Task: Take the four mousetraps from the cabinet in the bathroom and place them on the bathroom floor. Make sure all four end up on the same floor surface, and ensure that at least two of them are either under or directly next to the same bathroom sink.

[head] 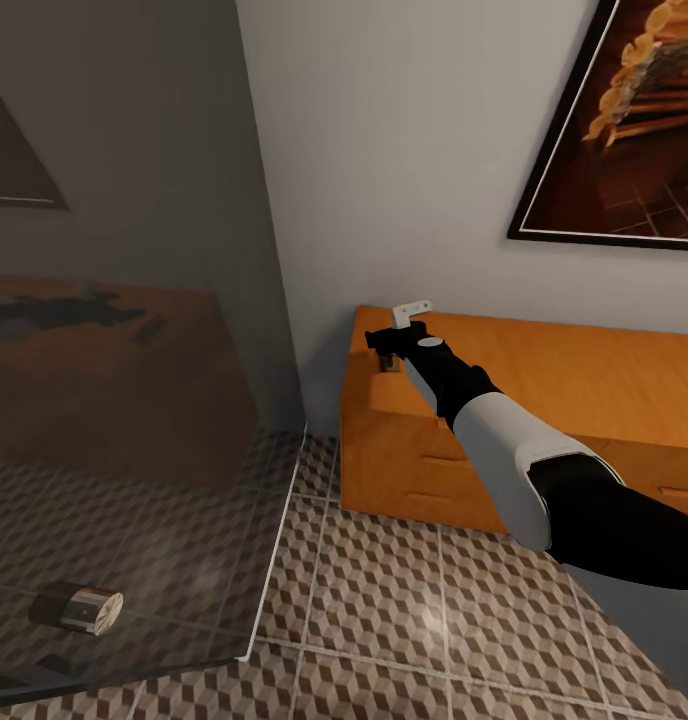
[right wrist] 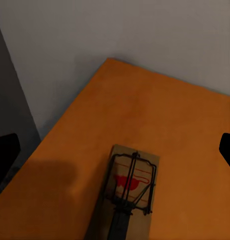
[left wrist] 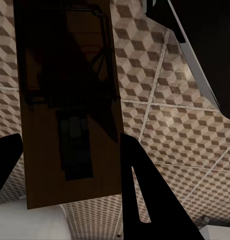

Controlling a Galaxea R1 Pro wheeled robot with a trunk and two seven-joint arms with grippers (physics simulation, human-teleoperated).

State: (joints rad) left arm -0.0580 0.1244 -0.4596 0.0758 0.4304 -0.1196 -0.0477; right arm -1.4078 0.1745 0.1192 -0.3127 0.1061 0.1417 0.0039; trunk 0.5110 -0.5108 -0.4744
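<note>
We assess the task as in progress, with no mousetrap visibly delivered to the bathroom floor (head: pixel 404 600) in these views. In the left wrist view, the left tool (left wrist: pixel 69 165) is clenched on one mousetrap (left wrist: pixel 69 105): the tan board with its dark metal parts stands lengthwise between the two dark fingers (left wrist: pixel 145 195) and hangs above the cube-patterned tiles, apart from them; we judge this trap as taken but not yet put down. In the head view, the right arm reaches to the far-left corner of the cabinet (head: pixel 584 390), the low orange-wood sideboard against the grey wall, with the right tool (head: pixel 386 352) over its top. In the right wrist view, a second mousetrap (right wrist: pixel 129 192) lies flat on the orange top, between the spread fingertips (right wrist: pixel 4 155) of the right tool (right wrist: pixel 117 150) and not touched by them; we read this tool as released, lined up for a pick. The two remaining traps and the sink cannot be located in these views. A short cork-ended cylinder (head: pixel 82 608) lies on the tiles behind a glass panel (head: pixel 134 350) at the left and is not part of the task. Remaining work, in our judgement: grasp the trap on the cabinet, find the other two, and place all four on the floor, two at the sink.
</note>
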